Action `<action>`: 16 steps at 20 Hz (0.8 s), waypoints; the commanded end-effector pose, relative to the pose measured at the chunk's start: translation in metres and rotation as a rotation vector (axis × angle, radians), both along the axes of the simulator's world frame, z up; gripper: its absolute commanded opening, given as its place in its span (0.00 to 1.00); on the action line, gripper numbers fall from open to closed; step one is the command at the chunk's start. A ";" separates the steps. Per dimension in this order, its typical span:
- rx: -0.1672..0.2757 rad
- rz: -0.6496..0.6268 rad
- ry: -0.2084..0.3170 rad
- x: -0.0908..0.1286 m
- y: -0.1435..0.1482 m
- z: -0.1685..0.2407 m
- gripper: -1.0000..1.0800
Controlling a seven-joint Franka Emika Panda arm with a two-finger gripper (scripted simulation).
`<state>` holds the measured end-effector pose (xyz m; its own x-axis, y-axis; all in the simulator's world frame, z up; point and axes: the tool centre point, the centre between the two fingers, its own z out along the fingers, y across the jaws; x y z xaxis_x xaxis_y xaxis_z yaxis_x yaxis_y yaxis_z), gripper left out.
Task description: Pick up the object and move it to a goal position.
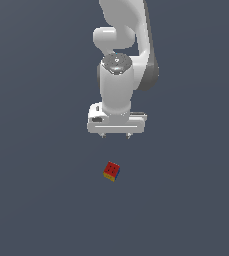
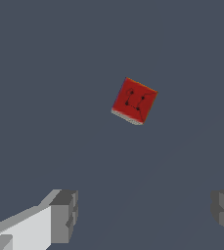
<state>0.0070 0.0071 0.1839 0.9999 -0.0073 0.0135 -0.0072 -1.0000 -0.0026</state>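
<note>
The floor (image 1: 36, 200) is one plain dark grey-blue surface running to every edge of both views, with no wall, rim or other thing on it – open room on all sides of the cube and of the arm.

The white arm (image 1: 121, 75) comes down from the top of the exterior view and ends in the gripper (image 1: 116, 135), which points straight down. Its jaws stand wide apart: in the wrist view one grey fingertip (image 2: 64, 215) sits at one side of the picture and the other at the far side, with bare floor between them. The gripper holds nothing and touches nothing.

The cube (image 1: 112, 171) lies on the floor below the gripper in the exterior view, apart from it, with clear floor between – it is much smaller than the gripper. Its top face is red with dark dots joined by thin dark lines, seen best from the wrist camera (image 2: 134, 101). In the exterior view a yellow-orange side and a blue side show beneath the red. It sits turned at an angle to the line between the fingertips, not squared to them
</note>
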 end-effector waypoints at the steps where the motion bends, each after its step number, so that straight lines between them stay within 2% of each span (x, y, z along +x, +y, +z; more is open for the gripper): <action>1: 0.000 0.000 0.000 0.000 0.000 0.000 0.96; 10: 0.024 -0.005 0.003 -0.001 0.020 0.003 0.96; 16: 0.023 -0.001 0.003 -0.001 0.020 0.003 0.96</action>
